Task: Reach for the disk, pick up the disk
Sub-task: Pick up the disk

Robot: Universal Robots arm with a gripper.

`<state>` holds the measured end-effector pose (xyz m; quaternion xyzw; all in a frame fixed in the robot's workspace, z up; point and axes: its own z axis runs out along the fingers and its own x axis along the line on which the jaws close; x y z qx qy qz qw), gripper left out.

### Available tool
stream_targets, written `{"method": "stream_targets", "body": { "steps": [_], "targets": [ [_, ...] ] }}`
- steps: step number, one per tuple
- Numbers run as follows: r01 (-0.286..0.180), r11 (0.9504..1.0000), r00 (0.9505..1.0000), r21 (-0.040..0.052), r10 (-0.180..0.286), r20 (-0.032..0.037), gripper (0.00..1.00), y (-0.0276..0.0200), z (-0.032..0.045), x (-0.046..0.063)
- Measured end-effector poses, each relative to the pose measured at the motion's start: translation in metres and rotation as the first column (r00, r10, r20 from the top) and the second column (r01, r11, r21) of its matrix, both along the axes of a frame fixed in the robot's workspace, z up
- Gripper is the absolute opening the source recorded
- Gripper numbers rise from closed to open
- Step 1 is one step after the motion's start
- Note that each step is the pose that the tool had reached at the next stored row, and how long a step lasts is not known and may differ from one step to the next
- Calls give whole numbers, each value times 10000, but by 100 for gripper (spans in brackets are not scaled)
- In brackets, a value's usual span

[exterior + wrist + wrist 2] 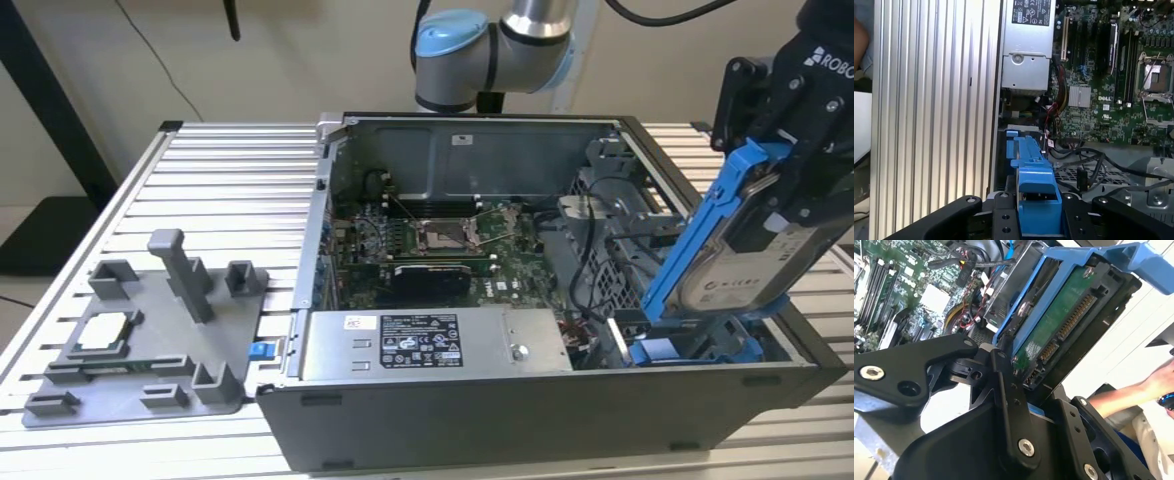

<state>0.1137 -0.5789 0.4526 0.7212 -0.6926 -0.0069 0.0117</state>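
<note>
Clamping the disk by its upper end, the tool holds it tilted above the case.

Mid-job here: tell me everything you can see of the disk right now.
The disk is a flat silver metal drive with a white printed label, set in a blue plastic frame. It stands tilted, nearly on edge, above the bay at the exterior view's right end of the open computer case. The gripper is clamped on its upper end. The second wrist view shows its green circuit board and connector. Its lower end sits by a blue bracket; contact is unclear.
</note>
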Motion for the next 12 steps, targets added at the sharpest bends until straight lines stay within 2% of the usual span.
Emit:
{"method": "stream_targets", "body": {
  "steps": [5, 12],
  "targets": [
    [-1, 10000, 10000, 0, 1, 0, 0, -35, -8, -10],
    [-1, 10000, 10000, 0, 1, 0, 0, -37, -8, -11]
  ]
}}
